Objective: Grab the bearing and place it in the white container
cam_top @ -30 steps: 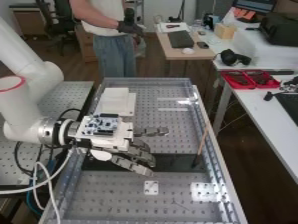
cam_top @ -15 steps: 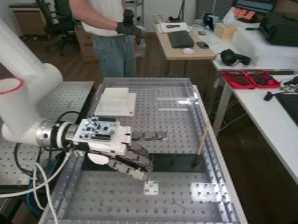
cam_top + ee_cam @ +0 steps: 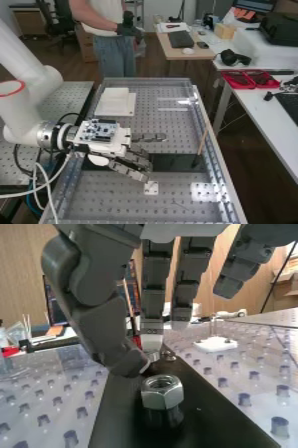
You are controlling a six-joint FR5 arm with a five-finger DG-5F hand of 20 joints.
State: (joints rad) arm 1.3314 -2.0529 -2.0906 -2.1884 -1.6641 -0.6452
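In the wrist view you have a hex nut (image 3: 161, 394), likely your bearing, on the black strip (image 3: 216, 426), ungrasped. Your hand (image 3: 154, 299) is just beside it, fingers partly curled. Grasp and placing remain. Farther off, the high view gives you the white container (image 3: 116, 107).

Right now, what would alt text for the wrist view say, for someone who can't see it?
A dark grey robot hand, fingers partly curled, hangs close to a shiny six-sided metal nut on a black strip. Dotted bench surface spreads on both sides, with a small white plate farther back.
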